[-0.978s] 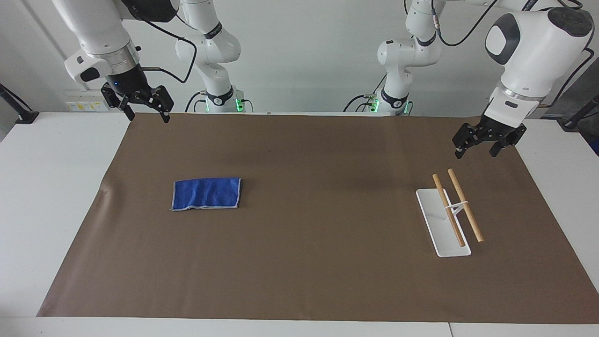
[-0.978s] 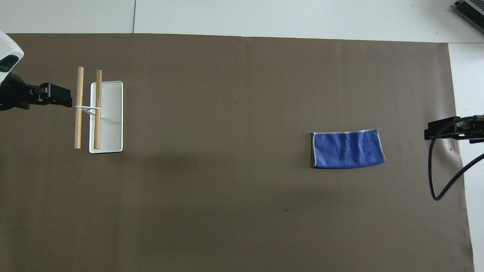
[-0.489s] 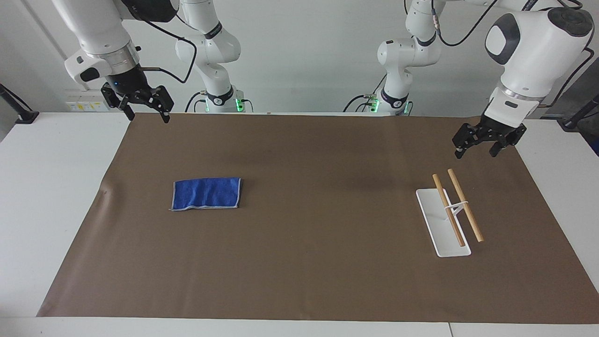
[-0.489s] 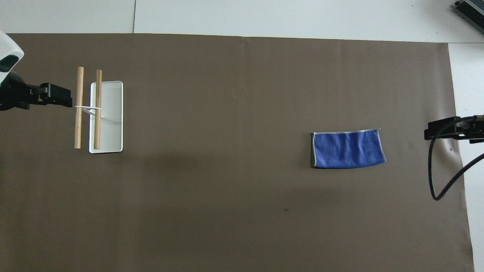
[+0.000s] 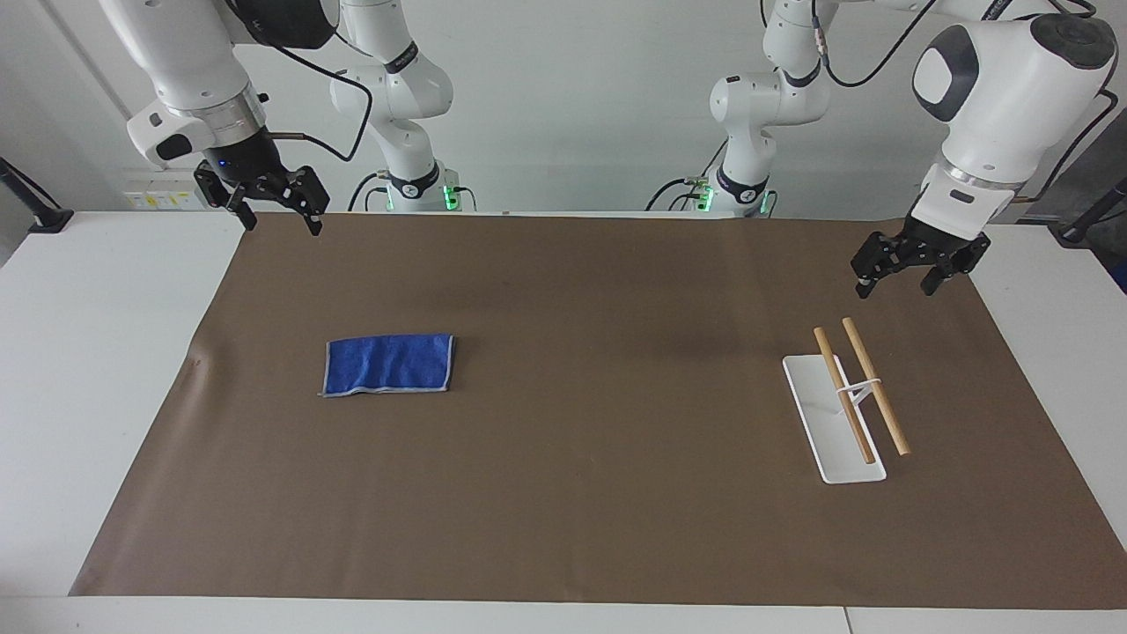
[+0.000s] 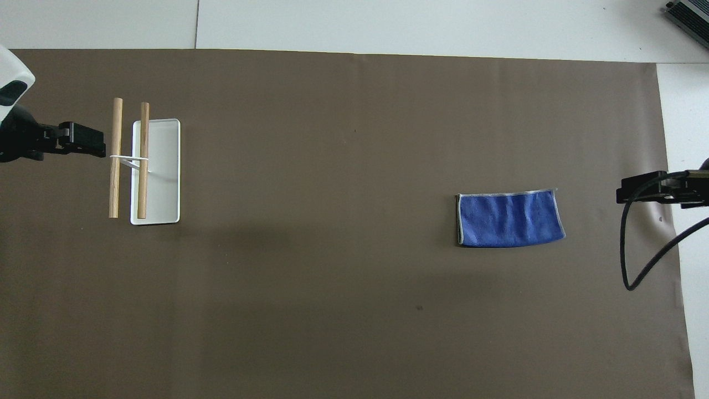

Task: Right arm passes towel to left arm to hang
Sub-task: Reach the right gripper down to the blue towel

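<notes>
With both the right gripper and left gripper raised, jaws apart, the limp towel may slip from a shallow pinch.

wall: plain white | table: white | mat: brown

Bright, even light from above fills both views; soft, faint shadows lie on the brown mat beneath the arms. Focus is sharp throughout, without glare, blur or visible edge distortion.
</notes>
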